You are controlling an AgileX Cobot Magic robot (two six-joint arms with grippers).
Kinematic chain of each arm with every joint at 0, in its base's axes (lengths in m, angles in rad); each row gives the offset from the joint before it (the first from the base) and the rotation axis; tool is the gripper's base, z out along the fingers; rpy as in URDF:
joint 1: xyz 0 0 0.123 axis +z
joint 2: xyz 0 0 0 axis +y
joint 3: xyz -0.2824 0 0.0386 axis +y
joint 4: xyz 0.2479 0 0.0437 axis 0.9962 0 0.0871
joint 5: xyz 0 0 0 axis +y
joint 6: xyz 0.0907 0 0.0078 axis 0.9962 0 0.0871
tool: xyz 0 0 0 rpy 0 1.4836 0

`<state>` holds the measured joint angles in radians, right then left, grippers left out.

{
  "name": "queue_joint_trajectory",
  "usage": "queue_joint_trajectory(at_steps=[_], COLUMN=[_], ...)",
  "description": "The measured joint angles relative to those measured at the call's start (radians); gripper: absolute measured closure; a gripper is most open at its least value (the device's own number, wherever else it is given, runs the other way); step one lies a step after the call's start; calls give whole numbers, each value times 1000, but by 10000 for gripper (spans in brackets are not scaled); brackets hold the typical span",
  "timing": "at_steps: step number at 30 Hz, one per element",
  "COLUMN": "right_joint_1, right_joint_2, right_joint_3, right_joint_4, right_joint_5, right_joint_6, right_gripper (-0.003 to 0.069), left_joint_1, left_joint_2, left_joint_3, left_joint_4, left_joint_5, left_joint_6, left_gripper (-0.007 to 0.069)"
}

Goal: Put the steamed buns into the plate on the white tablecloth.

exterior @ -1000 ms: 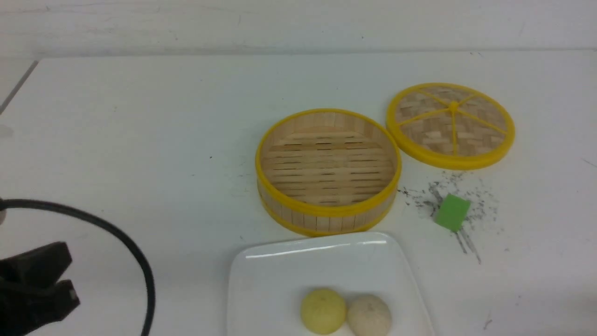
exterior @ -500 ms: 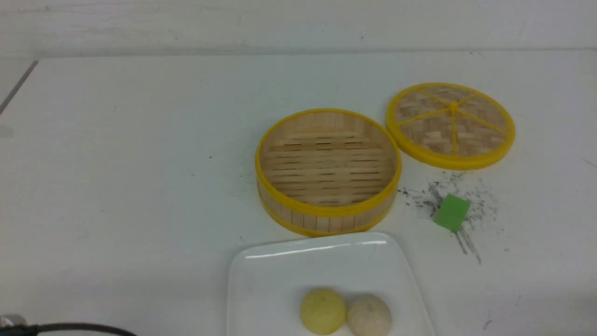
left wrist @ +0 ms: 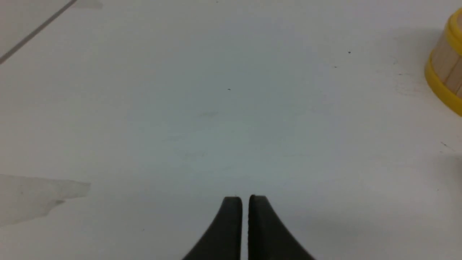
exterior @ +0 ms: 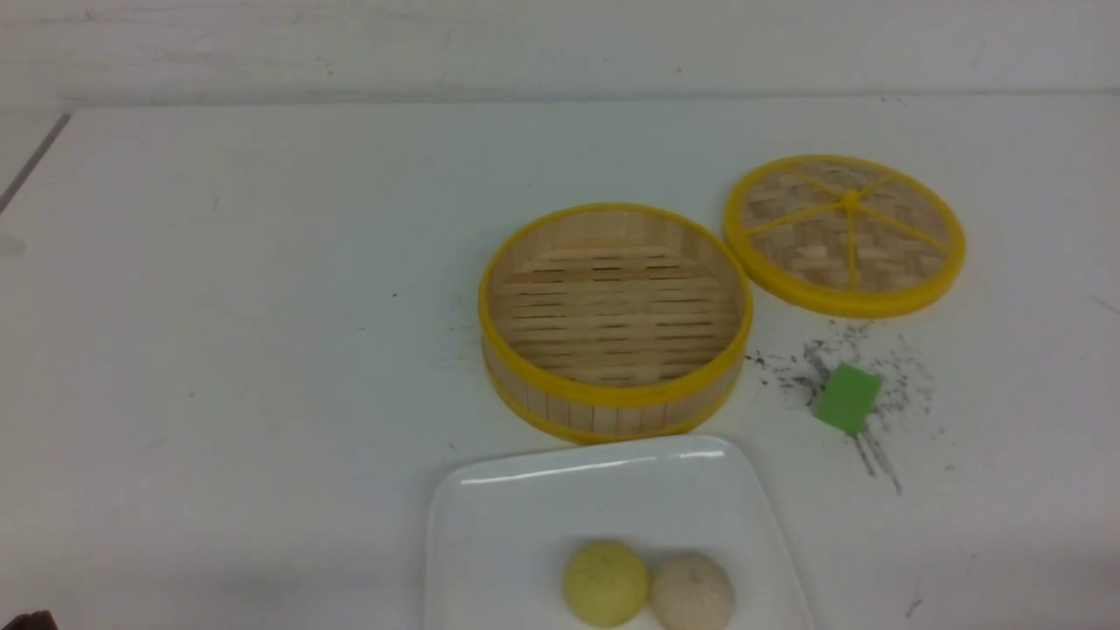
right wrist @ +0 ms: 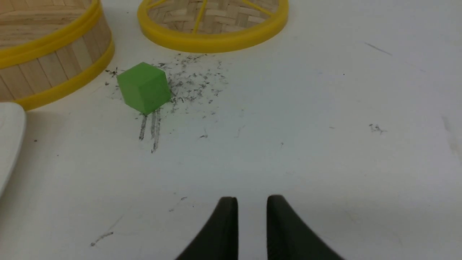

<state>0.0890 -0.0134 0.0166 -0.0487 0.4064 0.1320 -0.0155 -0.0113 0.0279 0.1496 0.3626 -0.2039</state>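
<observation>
buns [exterior: 647, 588]: yellow, beige, touching on plate [exterior: 525, 525] | left gripper [left wrist: 245, 198] closed empty | right gripper [right wrist: 252, 199] slightly parted

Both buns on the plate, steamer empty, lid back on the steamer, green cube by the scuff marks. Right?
Not quite: the lid is off. In the front view it lies flat on the white tablecloth, beside the steamer. The rest holds: both buns sit on the plate, the steamer is empty, and the green cube is by the scuff marks.
</observation>
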Motion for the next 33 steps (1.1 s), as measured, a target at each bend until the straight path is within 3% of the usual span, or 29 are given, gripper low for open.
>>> queue_joint_trajectory(at_steps=[33], right_joint_1=[0], right_joint_2=[0], right_joint_3=[0], right_joint_4=[0], right_joint_5=[0], right_joint_6=[0], right_gripper=[470], left_joint_1=[0], left_joint_2=[0], left_joint_3=[-2], left_joint_4=[0], left_joint_5=[7], left_joint_6=[0], left_gripper=[537])
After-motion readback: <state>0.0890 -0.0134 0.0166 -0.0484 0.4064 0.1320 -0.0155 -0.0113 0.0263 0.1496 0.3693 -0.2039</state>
